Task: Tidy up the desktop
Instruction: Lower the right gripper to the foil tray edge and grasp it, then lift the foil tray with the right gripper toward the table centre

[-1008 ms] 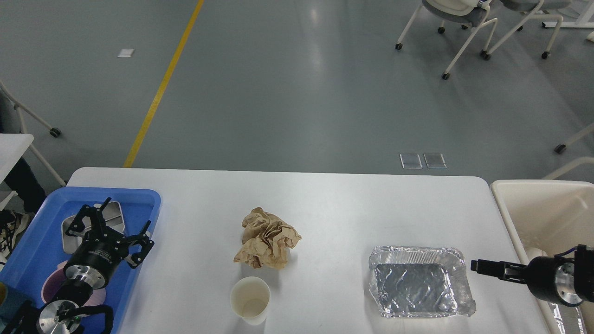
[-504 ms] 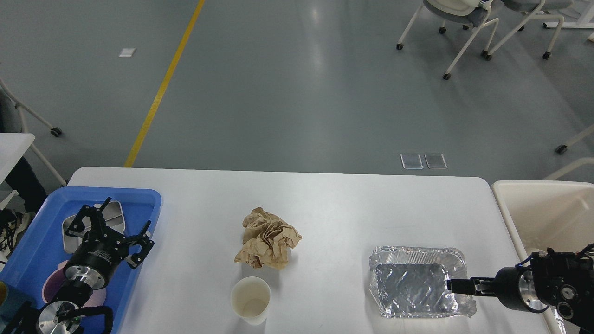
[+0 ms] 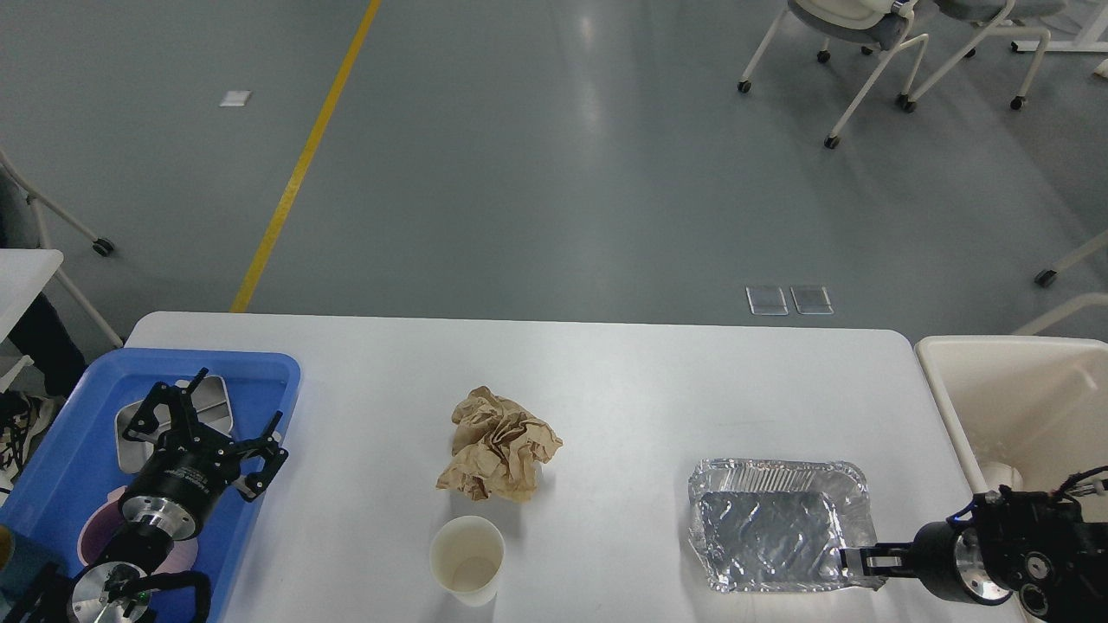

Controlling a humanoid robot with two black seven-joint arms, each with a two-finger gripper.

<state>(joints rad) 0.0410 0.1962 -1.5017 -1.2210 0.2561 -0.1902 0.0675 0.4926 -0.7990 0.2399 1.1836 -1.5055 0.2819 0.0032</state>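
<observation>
While the right gripper (image 3: 857, 562) lies low at the near right corner of the foil tray (image 3: 779, 536), its fingers are seen edge-on, with a thin slot between them; whether they pinch the tray's rim cannot be told. Its tip is at the crinkled rim, seemingly touching it. The left gripper (image 3: 203, 415) hangs over the blue tray (image 3: 260, 368) with its fingers spread wide and nothing between them.

The desktop (image 3: 623, 389), white, matte and round-cornered, fills the lower middle of the view. On it, well left of the foil tray, sits a crumpled wad of brown paper (image 3: 500, 446), and just in front of that stands an upright paper cup (image 3: 467, 558), cream and empty-looking. The foil tray is shallow, rectangular, shiny and wrinkled. Nothing stands between the cup, paper and foil tray.

The blue tray, at the left end, holds a metal dish (image 3: 212, 402) and a pinkish plate (image 3: 95, 528) partly under the arm. A cream bin (image 3: 995, 381) stands off the right end.
</observation>
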